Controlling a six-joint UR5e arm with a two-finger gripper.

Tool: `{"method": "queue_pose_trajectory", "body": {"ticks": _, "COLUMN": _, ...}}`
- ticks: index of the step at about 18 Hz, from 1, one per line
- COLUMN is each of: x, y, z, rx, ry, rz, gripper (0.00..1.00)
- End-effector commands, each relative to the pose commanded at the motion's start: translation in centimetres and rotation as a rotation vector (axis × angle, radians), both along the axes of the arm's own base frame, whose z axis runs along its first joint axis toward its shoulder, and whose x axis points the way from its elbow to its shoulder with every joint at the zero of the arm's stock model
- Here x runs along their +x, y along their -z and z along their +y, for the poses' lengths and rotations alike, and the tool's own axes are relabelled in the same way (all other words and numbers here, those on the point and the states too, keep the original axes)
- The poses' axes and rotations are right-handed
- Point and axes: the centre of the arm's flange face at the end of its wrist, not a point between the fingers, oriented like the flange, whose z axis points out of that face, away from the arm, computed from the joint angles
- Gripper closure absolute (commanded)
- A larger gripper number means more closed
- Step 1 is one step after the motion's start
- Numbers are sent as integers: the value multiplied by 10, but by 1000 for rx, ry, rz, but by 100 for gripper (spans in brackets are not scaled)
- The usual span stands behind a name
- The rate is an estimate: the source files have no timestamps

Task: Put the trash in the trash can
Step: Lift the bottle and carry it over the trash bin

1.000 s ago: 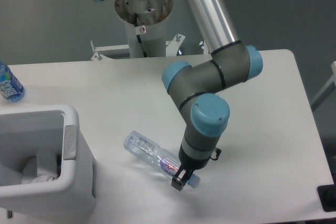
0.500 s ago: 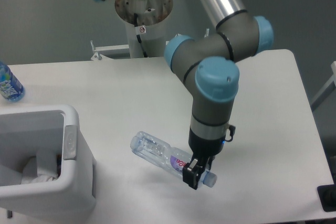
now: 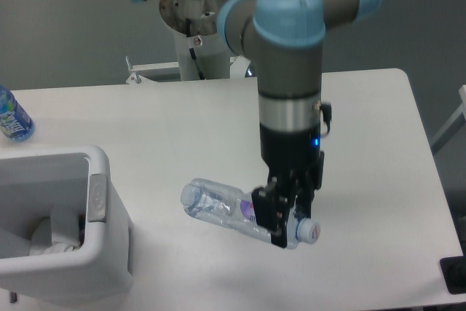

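Note:
A clear crinkled plastic bottle (image 3: 218, 207) with a purple-and-white label hangs lying sideways above the table, cap end to the right. My gripper (image 3: 275, 222) is shut on it near the neck, the arm rising straight above it. A crumpled white paper wad (image 3: 60, 238) lies inside the trash can (image 3: 95, 253), a big white bin at the lower left with a grey oblong panel on its right rim. The bottle is well to the right of the bin.
A blue-labelled, blue-tinted bottle (image 3: 12, 117) stands at the table's far left edge. The arm's base column (image 3: 198, 41) rises at the back centre. A dark object (image 3: 454, 274) sits at the lower right corner.
The gripper has lifted the bottle off the table and the arm has risen toward the camera. The bottle stays in the grip, roughly level.

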Motion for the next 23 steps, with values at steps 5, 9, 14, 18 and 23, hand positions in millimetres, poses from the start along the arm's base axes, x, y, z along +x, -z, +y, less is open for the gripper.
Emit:
{"method": "queue_pose_trajectory", "body": {"ticks": 5, "x": 41, "y": -47, "z": 9, "rx": 83, "ry": 95, "rz": 169, "gripper": 50}}
{"method": "queue_pose_trajectory", "body": {"ticks": 9, "x": 77, "y": -62, "z": 28, "rx": 122, "ry": 190, "rz": 275, "gripper": 50}}
{"method": "queue_pose_trajectory", "body": {"ticks": 14, "x": 133, "y": -54, "z": 60, "rx": 105, "ry": 330, "rz": 319, "gripper": 52}}
{"method": "queue_pose_trajectory", "body": {"ticks": 18, "x": 173, "y": -35, "z": 87, "rx": 87, "ry": 421, "rz": 312, "gripper": 52}}
{"method": "queue_pose_trajectory", "body": {"ticks": 23, "x": 216, "y": -30, "z": 102, "rx": 87, "ry": 496, "rz": 310, "gripper": 52}}
